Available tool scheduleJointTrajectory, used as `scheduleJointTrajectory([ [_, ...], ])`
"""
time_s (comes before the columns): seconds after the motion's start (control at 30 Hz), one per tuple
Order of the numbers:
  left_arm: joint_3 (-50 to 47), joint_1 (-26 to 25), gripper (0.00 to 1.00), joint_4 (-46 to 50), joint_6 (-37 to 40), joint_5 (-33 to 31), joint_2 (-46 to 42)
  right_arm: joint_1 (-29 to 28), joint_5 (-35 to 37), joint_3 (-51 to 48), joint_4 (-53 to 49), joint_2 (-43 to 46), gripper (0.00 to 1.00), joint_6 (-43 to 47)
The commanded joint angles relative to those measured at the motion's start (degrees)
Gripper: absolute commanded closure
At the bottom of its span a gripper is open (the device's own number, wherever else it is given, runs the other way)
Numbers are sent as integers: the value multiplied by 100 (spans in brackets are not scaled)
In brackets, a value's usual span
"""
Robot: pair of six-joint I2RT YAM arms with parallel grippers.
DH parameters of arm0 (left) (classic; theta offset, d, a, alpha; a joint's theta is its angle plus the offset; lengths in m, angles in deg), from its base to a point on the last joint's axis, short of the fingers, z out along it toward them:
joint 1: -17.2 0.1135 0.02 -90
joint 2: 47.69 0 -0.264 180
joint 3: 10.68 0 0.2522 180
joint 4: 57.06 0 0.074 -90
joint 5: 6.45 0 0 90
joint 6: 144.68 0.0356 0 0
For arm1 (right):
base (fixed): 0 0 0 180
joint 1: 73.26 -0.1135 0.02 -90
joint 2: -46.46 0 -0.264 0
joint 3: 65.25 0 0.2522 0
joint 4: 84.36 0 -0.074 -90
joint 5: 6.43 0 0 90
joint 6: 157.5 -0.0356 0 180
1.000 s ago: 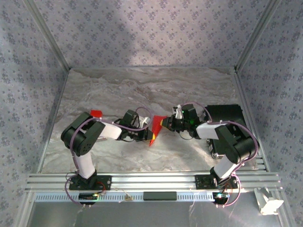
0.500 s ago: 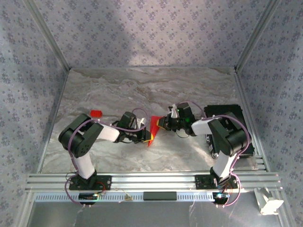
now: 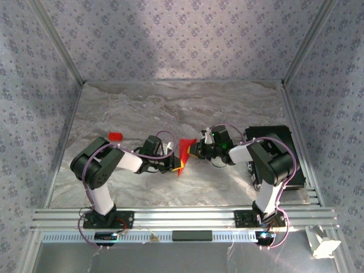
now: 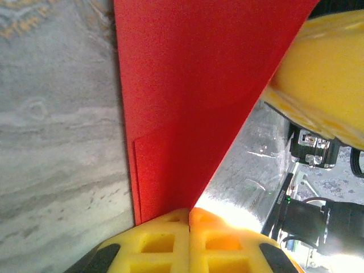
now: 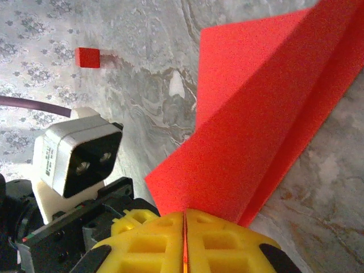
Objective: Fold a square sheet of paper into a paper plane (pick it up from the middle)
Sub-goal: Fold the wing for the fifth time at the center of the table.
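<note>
Mid-table, between the two arms: the red paper (image 3: 183,153), folded to a narrow wedge with a centre crease, its point toward the near edge, held from both sides over the marbled table (image 3: 227,108). At the low tip the left gripper (image 3: 174,165) is clamped on the paper, its yellow fingers (image 4: 165,239) pressed tight together. Higher up, the right gripper (image 3: 195,151) pinches the paper's right edge, fingers (image 5: 222,239) flat against each other. The two grippers crowd close, almost nose to nose. A small red piece (image 3: 116,136) lies by the left arm's elbow, well apart from the paper. A black slab (image 3: 273,136) sits behind the right arm. A white fixture (image 3: 321,244) stands off the near right corner.
</note>
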Motion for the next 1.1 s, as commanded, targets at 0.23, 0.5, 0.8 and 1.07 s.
scheduleJointTrajectory([
  [0.23,-190,59,100,108,-127,-310,77,-205,-157,235,21,-206,90,45],
  [0.5,-218,62,100,176,-177,-396,68,-240,-144,357,139,-391,90,-19],
  [0.8,-105,52,97,252,-60,-384,-46,-246,-149,350,248,-492,90,-127],
  [1.07,309,57,82,699,257,-486,-268,-257,-135,257,308,-429,91,-170],
])
